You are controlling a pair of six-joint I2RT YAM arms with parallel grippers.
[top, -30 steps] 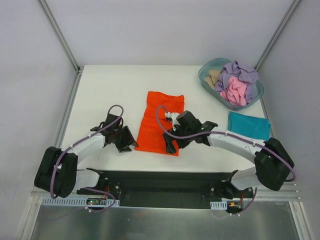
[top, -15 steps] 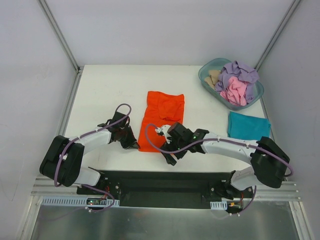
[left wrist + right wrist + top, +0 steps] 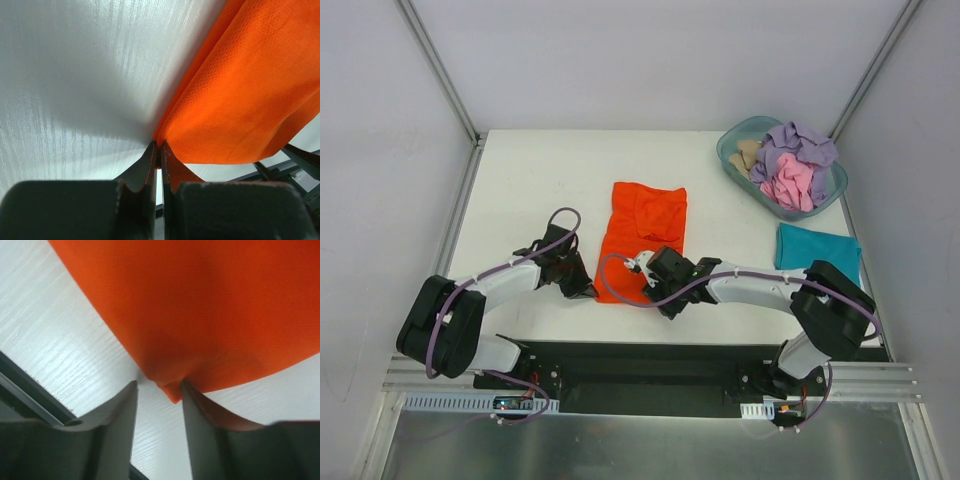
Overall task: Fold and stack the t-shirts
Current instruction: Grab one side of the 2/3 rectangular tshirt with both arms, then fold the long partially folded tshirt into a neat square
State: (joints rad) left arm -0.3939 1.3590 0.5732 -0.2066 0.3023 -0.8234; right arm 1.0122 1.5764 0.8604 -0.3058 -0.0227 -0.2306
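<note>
A bright orange t-shirt lies folded lengthwise in the middle of the table. My left gripper is shut on its near left corner; the left wrist view shows the fingers pinched tight on the orange cloth. My right gripper is at the near right corner. In the right wrist view its fingers stand apart, with the corner of the orange cloth hanging between them and against the right finger. A folded teal t-shirt lies at the right.
A translucent blue-green tub at the back right holds crumpled lavender, pink and beige shirts. The black base rail runs along the near table edge, just in front of both grippers.
Both grippers came down to the shirt's near corners. The left one closed on its corner. The right one came down to the right corner, and its fingers narrowed.
</note>
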